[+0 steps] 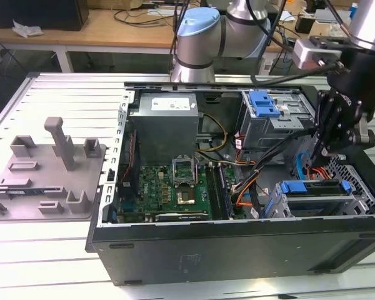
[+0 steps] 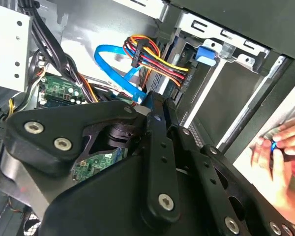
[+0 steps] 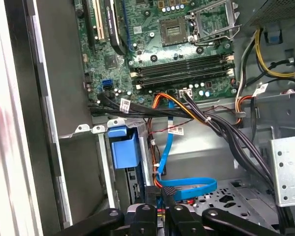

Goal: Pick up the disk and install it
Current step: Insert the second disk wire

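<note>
The disk (image 1: 315, 199) sits in the drive bay at the exterior view's lower right corner of the open computer case (image 1: 175, 262). It is a grey metal body with a blue carrier bracket along its top. Its blue carrier end (image 3: 124, 147) also shows in the first wrist view, seated between the bay's metal rails. My black gripper (image 1: 319, 152) hangs just above and behind the bay, over the blue and orange cables. Its fingers (image 3: 169, 192) are nearly shut, most likely on a cable.
A green motherboard (image 1: 175, 187) lies in the case's middle, with a grey power-supply box (image 1: 165, 122) behind it. A blue latch (image 1: 263, 103) tops the rear drive cage. Cable bundles (image 3: 221, 128) run beside the gripper. A grey fixture (image 1: 47, 169) stands at the left. A person's hand (image 2: 280, 147) rests outside the case.
</note>
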Motion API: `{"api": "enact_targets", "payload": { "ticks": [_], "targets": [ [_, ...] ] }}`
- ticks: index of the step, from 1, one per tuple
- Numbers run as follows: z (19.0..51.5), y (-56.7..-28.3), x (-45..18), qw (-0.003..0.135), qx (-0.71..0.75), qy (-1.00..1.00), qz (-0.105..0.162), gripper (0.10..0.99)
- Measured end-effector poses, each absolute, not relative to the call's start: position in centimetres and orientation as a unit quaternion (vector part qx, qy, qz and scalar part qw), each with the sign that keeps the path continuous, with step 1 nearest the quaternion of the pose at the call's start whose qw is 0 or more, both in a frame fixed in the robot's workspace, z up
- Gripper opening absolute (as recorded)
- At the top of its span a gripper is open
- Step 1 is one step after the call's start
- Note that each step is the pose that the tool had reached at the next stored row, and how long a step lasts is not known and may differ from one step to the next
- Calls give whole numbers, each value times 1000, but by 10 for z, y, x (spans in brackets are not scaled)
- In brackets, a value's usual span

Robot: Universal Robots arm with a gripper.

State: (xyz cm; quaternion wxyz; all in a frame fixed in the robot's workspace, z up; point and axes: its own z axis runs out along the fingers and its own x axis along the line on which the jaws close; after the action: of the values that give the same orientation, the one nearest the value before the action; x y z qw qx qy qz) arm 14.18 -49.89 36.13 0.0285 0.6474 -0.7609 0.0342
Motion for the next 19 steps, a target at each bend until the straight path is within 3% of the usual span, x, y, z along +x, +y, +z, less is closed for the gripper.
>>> {"api": "enact_targets", "payload": {
  "ticks": [3,19],
  "targets": [
    [360,-510,142,16,648,-761,19,161],
    [358,-524,141,6,675,-738,10,161]
  ]
}}
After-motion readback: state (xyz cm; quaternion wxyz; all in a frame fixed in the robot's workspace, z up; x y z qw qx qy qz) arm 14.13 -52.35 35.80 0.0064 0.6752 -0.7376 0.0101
